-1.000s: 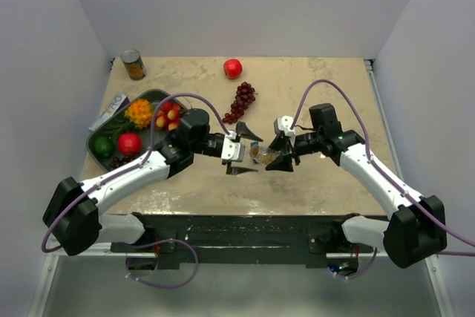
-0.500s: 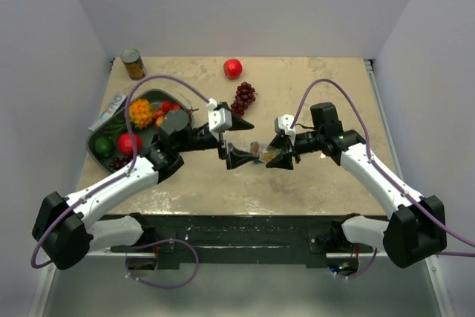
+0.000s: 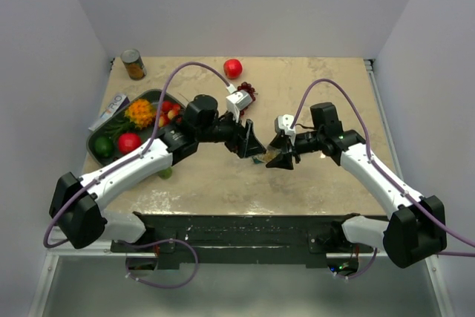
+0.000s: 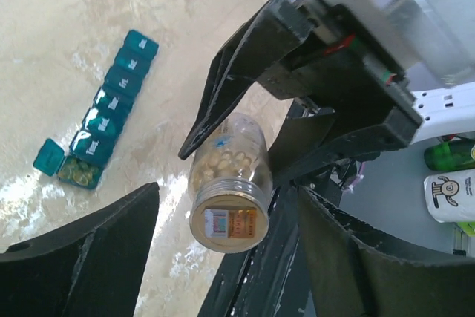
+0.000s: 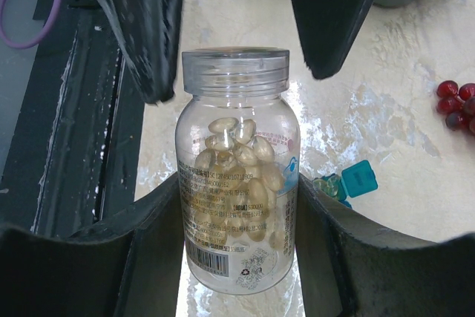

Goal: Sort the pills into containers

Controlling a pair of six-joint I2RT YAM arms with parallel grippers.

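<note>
Organiser point(image 4: 111, 102) whole in left wrist view; right wrist, only end.

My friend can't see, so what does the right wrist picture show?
A clear bottle of pale pills, cap on, is gripped by the right tool. The left tool, open, has a finger either side of the cap. Nearby are a teal organiser with one lid up, and grapes.

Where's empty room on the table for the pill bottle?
Bare: the table's far right corner past the right gripper, and the strip between can and red fruit. Crowded: the fruit tray side and the middle by the pill organiser.
</note>
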